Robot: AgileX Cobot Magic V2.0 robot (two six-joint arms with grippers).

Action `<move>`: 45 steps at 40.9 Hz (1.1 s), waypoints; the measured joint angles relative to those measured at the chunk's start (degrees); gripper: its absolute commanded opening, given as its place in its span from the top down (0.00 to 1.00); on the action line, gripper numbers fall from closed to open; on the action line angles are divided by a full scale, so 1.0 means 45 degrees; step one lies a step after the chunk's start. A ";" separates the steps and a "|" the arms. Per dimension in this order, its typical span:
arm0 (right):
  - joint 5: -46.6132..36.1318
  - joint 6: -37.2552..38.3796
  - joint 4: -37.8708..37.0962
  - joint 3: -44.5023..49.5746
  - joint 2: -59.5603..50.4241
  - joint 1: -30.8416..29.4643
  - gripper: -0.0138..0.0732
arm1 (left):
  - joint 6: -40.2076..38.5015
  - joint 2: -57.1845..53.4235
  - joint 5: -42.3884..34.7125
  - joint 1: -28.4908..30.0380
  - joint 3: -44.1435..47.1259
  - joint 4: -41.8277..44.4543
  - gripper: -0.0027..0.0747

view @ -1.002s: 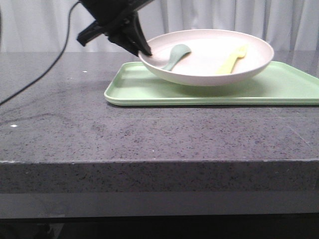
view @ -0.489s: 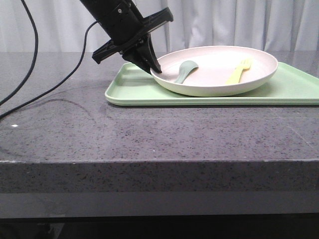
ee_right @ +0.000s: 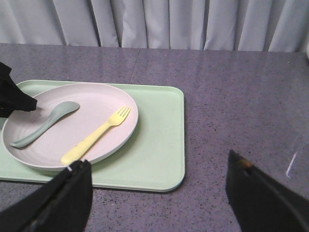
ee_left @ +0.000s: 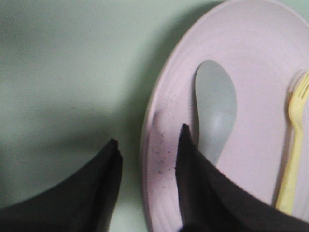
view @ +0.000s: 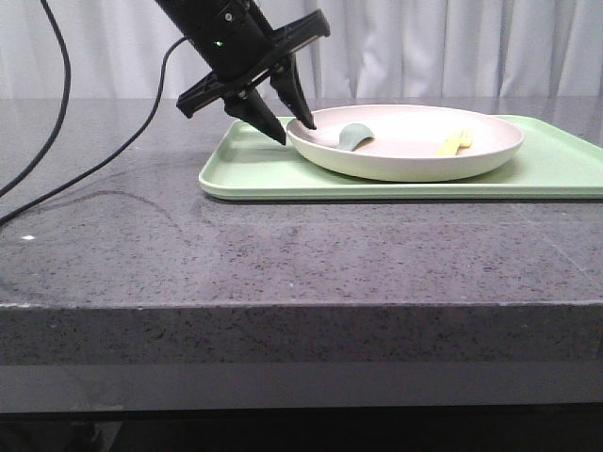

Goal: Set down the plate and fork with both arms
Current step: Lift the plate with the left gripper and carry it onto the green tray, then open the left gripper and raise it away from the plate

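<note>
Plate [view: 415, 151] is seen resting flat on the green tray [view: 556, 169], its near rim straddled by the parted fingers of the left gripper [view: 294, 128], nothing clamped. Fork [ee_right: 96, 134] is laid inside beside a teal spoon [ee_left: 215, 116]. Right gripper [ee_right: 159, 193] is spread wide, well apart.

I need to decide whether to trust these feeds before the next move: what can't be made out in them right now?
- Left end effector: contact between its fingers and the round cream-white plastic plate's rim is unclear in the front view; the left wrist view is blurred.
- Small pale-yellow plastic fork: mostly hidden behind the plate's rim in the front view.
- Flat light-green rectangular tray: cut off at the front view's edge.
- Right end effector: absent from the front view.
</note>
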 measured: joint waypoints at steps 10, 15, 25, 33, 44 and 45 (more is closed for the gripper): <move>0.0000 0.0000 0.0000 0.0000 0.0000 0.0000 0.16 | 0.0629 -0.0074 0.2102 0.0045 -0.1798 0.0491 0.56; 0.0000 0.0000 0.0000 0.0000 0.0000 0.0000 0.16 | 0.0719 -0.0219 0.3288 0.0092 -0.2806 0.1199 0.74; 0.0000 0.0000 0.0000 0.0000 0.0000 0.0000 0.16 | 0.0735 -0.0348 0.3754 0.0108 -0.3262 0.2042 0.99; 0.0029 0.0000 0.0000 0.0000 0.0000 0.0000 0.16 | 0.0776 -0.1542 0.3754 0.0108 -0.1953 0.3727 0.99; 0.0029 0.0000 0.0000 0.0000 0.0000 0.0000 0.16 | 0.0619 -0.5196 0.2391 0.0804 0.3799 0.6602 0.99; 0.0029 0.0000 0.0000 0.0000 0.0000 0.0000 0.16 | 0.0581 -0.5690 0.1926 0.0920 0.4368 0.6634 0.99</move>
